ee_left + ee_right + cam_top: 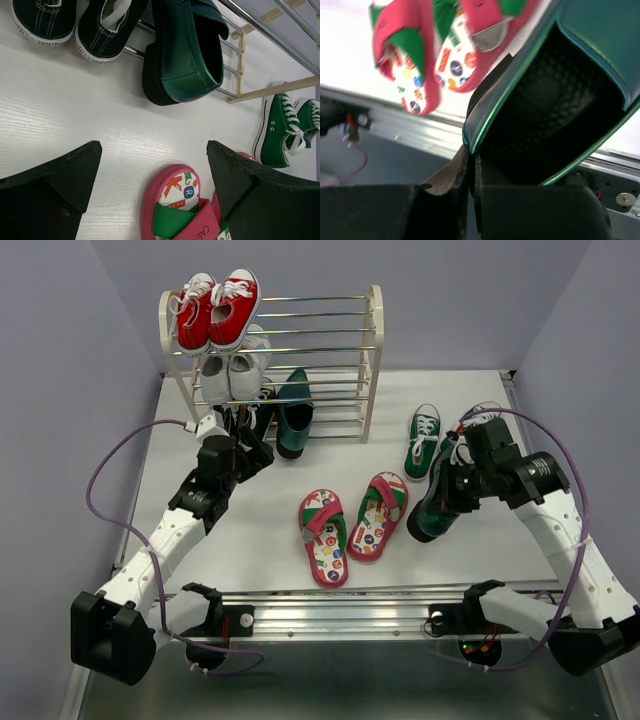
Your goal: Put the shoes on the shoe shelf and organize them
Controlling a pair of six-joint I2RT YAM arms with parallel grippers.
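The shoe shelf (372,360) stands at the back of the table. One dark teal slip-on (294,415) rests heel-out on its bottom rods and also shows in the left wrist view (185,50). My left gripper (252,454) is open and empty just in front of the shelf (152,150). My right gripper (455,485) is shut on the heel rim of the other teal slip-on (435,505), holding it tilted above the table (560,95). Two red flip-flops (325,537) (378,515) lie at centre front. One green sneaker (423,438) lies right of the shelf, its mate partly hidden behind my right arm (310,116).
Red sneakers (218,310) sit on the top tier, white sneakers (232,370) on the middle tier and black sneakers (45,20) at the bottom left. A metal rail (350,608) runs along the table's front edge.
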